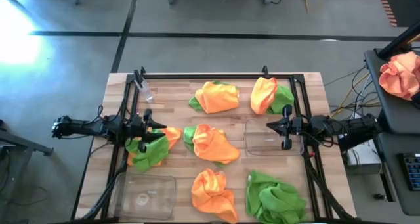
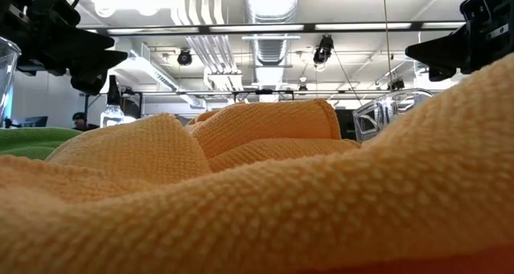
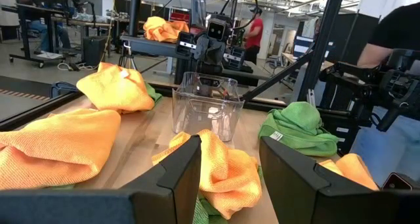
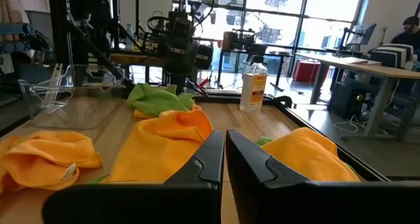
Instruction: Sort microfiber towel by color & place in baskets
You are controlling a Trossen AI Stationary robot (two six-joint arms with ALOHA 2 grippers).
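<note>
Several towels are scattered on the table (image 1: pixel 174 100) around the middle orange towel (image 1: pixel 213 144). Left fingers (image 1: pixel 156 133) are spread over the pile left of it; right fingers (image 1: pixel 272 125), pressed together, over the basket (image 1: pixel 262 143) on its right.

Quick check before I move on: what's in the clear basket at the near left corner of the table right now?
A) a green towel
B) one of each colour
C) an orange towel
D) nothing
D: in the high view the near-left basket shows only bare clear plastic, with the towels lying on the table outside it.
</note>
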